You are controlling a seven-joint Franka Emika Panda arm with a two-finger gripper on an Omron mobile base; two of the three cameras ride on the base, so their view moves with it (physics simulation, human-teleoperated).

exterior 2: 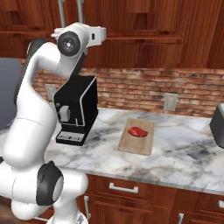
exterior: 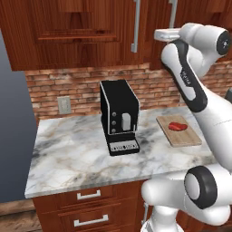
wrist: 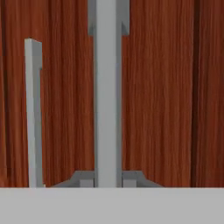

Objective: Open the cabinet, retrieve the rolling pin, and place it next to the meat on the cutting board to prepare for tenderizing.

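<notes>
The reddish-brown cabinet (exterior: pixel 81 31) hangs over the counter with both doors shut, so the rolling pin is hidden. My gripper (exterior: pixel 159 34) is raised in front of the doors, close beside the right silver bar handle (exterior: pixel 172 13). In the hand view that handle (wrist: pixel 107 96) runs straight up the middle, very near, with the other handle (wrist: pixel 34 113) to its left. My fingertips are hidden, so the jaws' state is unclear. The red meat (exterior: pixel 177 126) lies on the tan cutting board (exterior: pixel 186 138), also seen from the right as meat (exterior 2: pixel 137 131) on the board (exterior 2: pixel 140 142).
A black coffee machine (exterior: pixel 118 113) stands on the marble counter (exterior: pixel 72 154) left of the board. A wall outlet (exterior: pixel 64 104) sits in the brick backsplash. Drawer units (exterior: pixel 88 195) run below. A dark grey appliance (exterior 2: pixel 218 124) is at the far right.
</notes>
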